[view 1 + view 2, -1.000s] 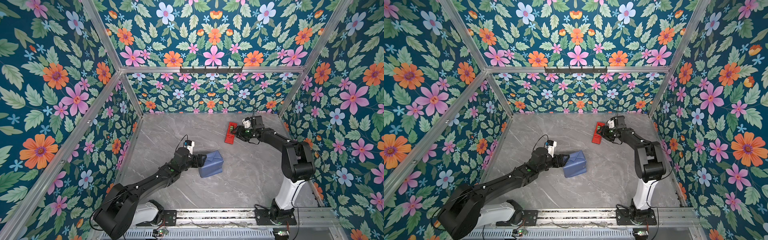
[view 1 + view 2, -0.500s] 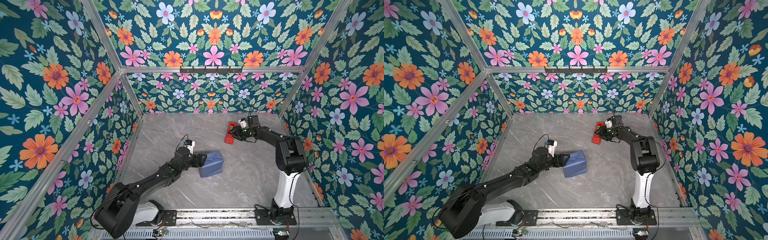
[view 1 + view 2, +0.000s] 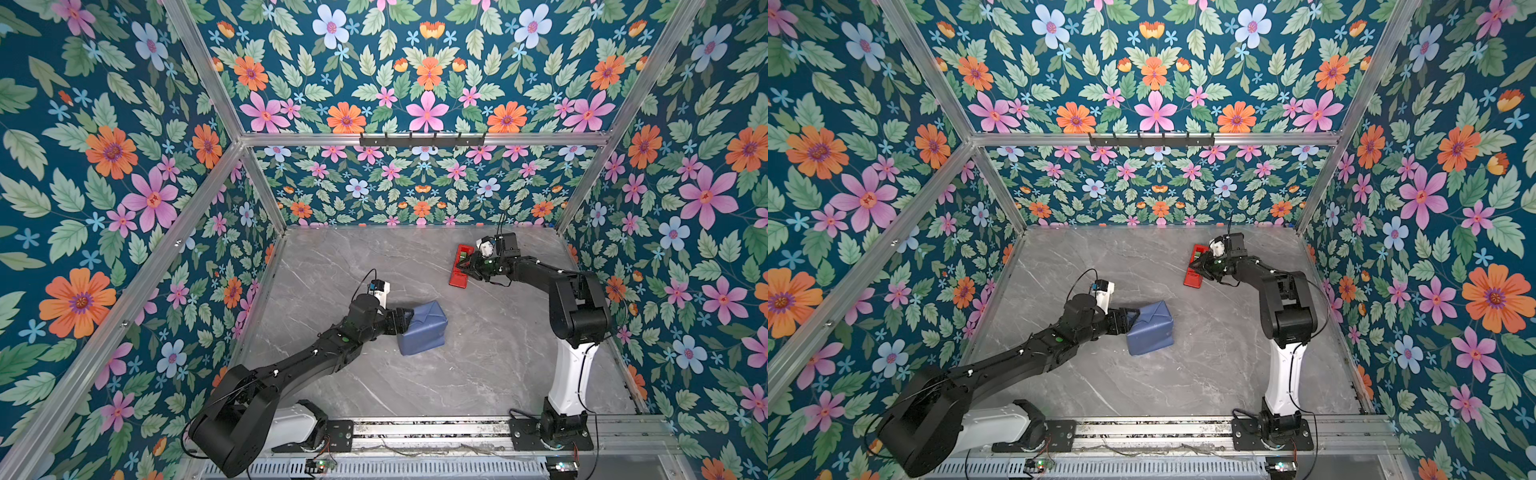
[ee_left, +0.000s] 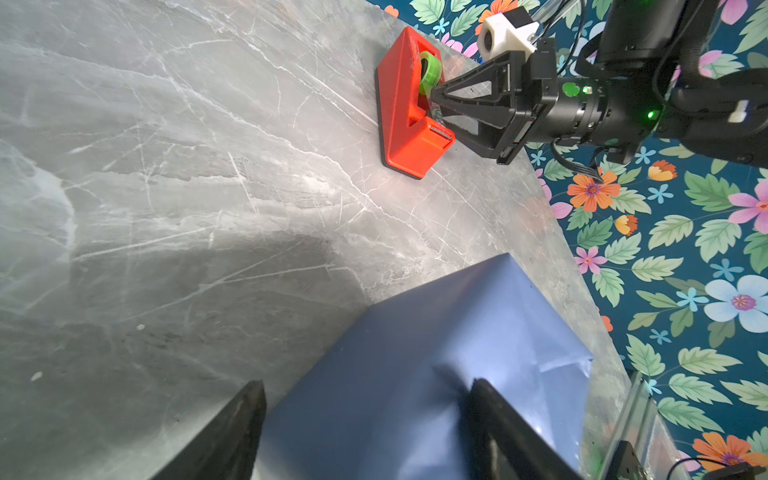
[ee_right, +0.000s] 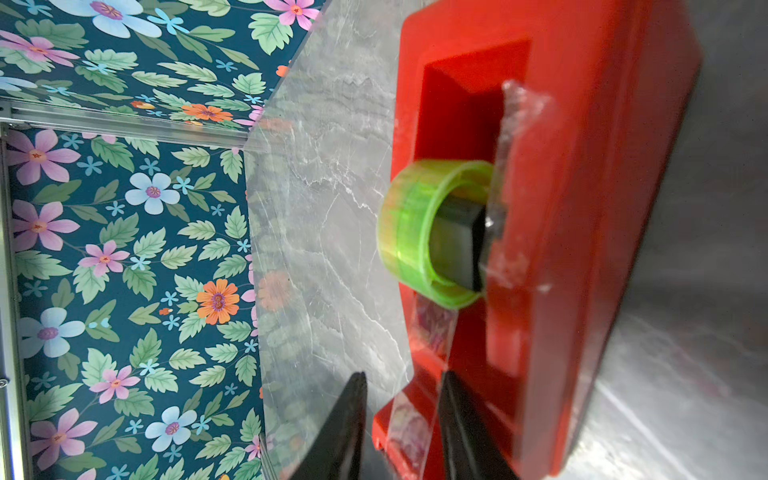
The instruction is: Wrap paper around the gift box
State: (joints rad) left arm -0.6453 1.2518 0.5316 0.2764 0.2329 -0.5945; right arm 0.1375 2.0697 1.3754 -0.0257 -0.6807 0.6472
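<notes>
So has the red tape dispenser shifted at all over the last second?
No. In both top views the tape dispenser lies where it did, with the same gap to the back wall, and the right end effector is at it.

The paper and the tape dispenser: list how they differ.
The paper is slate blue, folded into a blocky parcel; the tape dispenser is a red, narrow wedge carrying a green roll. The left end effector grips the paper with wide jaws near the middle of the grey table; the right end effector, jaws narrower, is at the tape dispenser farther back. Both rest on that table.
</notes>
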